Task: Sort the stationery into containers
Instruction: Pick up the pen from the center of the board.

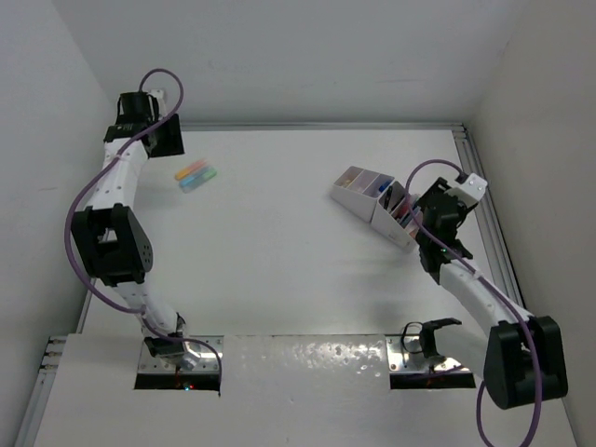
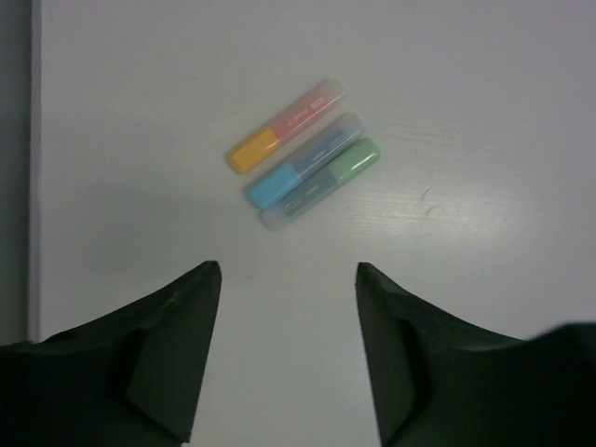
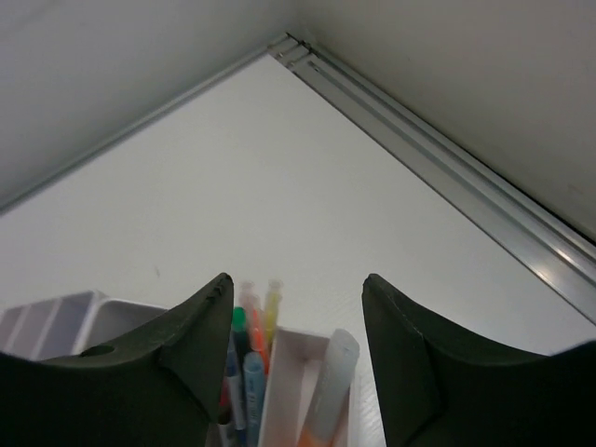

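Three highlighters lie side by side on the white table at the far left: orange (image 2: 284, 126), blue (image 2: 305, 173) and green (image 2: 321, 184), seen as one cluster (image 1: 196, 174) from above. My left gripper (image 2: 289, 270) hangs open just short of them, nothing between its fingers. The white organiser (image 1: 368, 194) stands at the far right. My right gripper (image 3: 298, 279) is open right above its end compartments. A clear-capped orange highlighter (image 3: 328, 386) leans in one compartment, free of both fingers. Several pens and markers (image 3: 250, 354) stand in the compartment beside it.
A metal rail (image 3: 447, 168) runs along the table's right edge, close behind the organiser. White walls close in the back and both sides. The left arm (image 1: 116, 237) stretches along the left wall.
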Controlling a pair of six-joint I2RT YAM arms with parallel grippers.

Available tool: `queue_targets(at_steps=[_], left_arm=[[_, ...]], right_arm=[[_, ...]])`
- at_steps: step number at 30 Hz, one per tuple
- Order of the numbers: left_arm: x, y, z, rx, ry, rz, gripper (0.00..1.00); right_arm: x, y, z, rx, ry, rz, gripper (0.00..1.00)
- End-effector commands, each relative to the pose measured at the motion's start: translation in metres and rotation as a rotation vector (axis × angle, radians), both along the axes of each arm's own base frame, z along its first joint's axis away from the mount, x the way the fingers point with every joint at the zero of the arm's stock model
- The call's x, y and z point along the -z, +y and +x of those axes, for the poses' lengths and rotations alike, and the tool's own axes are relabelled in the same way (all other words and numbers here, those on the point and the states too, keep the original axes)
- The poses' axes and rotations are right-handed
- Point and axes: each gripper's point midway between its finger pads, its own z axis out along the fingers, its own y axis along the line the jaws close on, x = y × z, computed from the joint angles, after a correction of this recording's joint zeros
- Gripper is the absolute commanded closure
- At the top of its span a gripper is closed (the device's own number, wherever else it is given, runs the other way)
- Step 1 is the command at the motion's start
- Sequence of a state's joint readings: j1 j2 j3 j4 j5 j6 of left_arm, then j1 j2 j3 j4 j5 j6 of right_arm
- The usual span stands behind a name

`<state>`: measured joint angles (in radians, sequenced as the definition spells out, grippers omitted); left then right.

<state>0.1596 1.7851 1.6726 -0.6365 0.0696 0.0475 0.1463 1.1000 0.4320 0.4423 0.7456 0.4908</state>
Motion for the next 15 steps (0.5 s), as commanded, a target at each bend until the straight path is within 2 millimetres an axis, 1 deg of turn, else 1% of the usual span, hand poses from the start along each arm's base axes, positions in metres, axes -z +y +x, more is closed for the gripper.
queue_targets(at_steps=[1,2,3,4,5,6,7,8,10,11,12,13,14,15], left_arm=[[0.022,0.016,0.008,0.001,0.067,0.032,0.47],[0.028,0.019,0.010,0.023,0.086,0.054,0.60],[0.047,0.021,0.014,0.037,0.130,0.064,0.78],[0.050,0.023,0.020,0.050,0.134,0.079,0.84],[0.056,0.021,0.023,0.078,0.148,0.085,0.87],[0.075,0.020,0.025,0.127,0.193,0.103,0.90],[0.073,0.013,0.032,0.171,0.184,0.112,0.90],[0.084,0.008,0.034,0.233,0.200,0.123,0.89],[0.088,0.003,0.042,0.254,0.187,0.160,0.74],[0.091,0.010,0.046,0.214,0.184,0.186,0.67],[0.088,0.014,0.055,0.188,0.148,0.200,0.65],[0.086,0.019,0.060,0.164,0.129,0.202,0.64],[0.083,0.025,0.069,0.149,0.091,0.183,0.64],[0.078,0.027,0.073,0.143,0.070,0.187,0.64]], right_arm=[[-0.048,0.009,0.008,-0.061,-0.067,-0.012,0.43],[-0.056,0.013,0.009,-0.088,-0.072,-0.019,0.44],[-0.058,0.018,0.009,-0.115,-0.066,-0.023,0.44],[-0.064,0.025,0.010,-0.155,-0.079,-0.022,0.44],[-0.069,0.029,0.010,-0.174,-0.086,-0.025,0.44],[-0.069,0.034,0.010,-0.198,-0.081,-0.026,0.44],[-0.072,0.039,0.011,-0.225,-0.084,-0.024,0.44],[-0.074,0.044,0.011,-0.246,-0.084,-0.025,0.44],[-0.074,0.051,0.011,-0.280,-0.075,-0.026,0.44],[-0.074,0.056,0.011,-0.298,-0.064,-0.032,0.44],[-0.074,0.057,0.011,-0.306,-0.064,-0.031,0.44],[-0.073,0.060,0.011,-0.313,-0.061,-0.030,0.44],[-0.071,0.065,0.010,-0.337,-0.058,-0.027,0.44],[-0.071,0.065,0.010,-0.338,-0.057,-0.028,0.44]])
